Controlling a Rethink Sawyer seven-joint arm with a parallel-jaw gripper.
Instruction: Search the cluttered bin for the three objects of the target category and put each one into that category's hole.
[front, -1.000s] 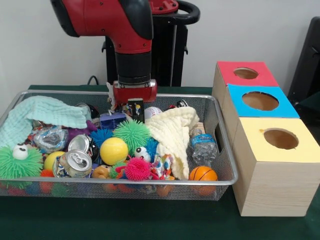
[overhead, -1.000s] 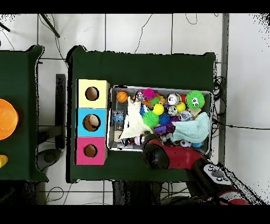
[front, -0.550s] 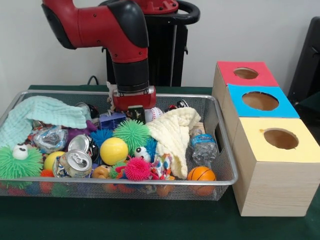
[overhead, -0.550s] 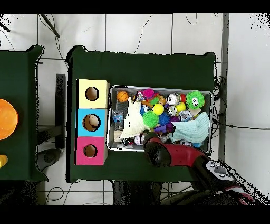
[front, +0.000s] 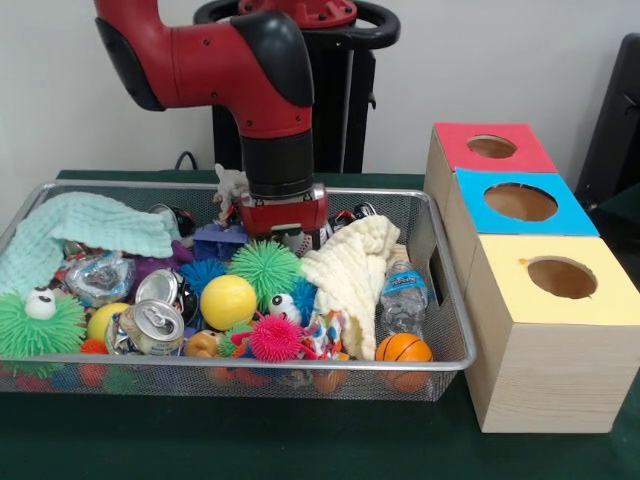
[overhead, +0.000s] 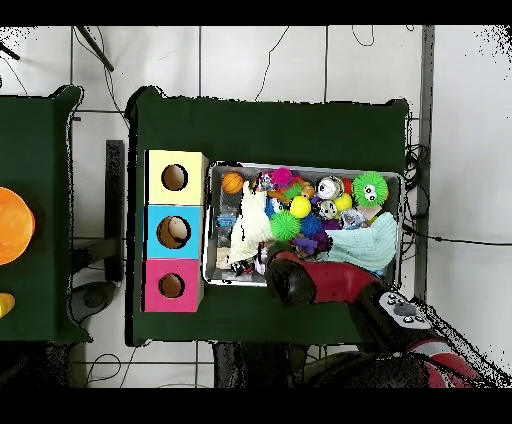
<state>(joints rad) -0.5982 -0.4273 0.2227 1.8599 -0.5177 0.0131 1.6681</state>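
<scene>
Fig. Sawyer arm over wire bin (front: 445, 300) on green bench (front: 300, 440); front + overhead views.

Hand (front: 285, 222) sits low at the bin's far side in front view, its red block down among the clutter just behind the green spiky ball (front: 264, 268) and beside the cream cloth (front: 350, 270). Fingers are hidden by the block and by items in front, so whether the hand is released, clenched or holding sth. cannot be told. In overhead view the arm's elbow (overhead: 290, 280) covers the same spot, so no help there.

Target category not stated; candidates all lie in the bin: balls (yellow ball (front: 227, 300), small basketball (front: 406, 348), pink spiky ball (front: 273, 337)), cans (front: 150, 325), bottle (front: 405, 292), cloths incl. teal cloth (front: 85, 230). None is visibly lifted.

Key relation: the three boxes stand outside the bin, to the picture's right in front view: red box (front: 490, 150) farthest back, blue box (front: 520, 205) mid, yellow box (front: 560, 280) nearest camera. From the hand, every hole lies sideways across the cream cloth and over the bin's end wall. Judged: any carry needs a lift clear of the rim first, then a sideways traverse; red hole is the closest to the hand's present row.
</scene>
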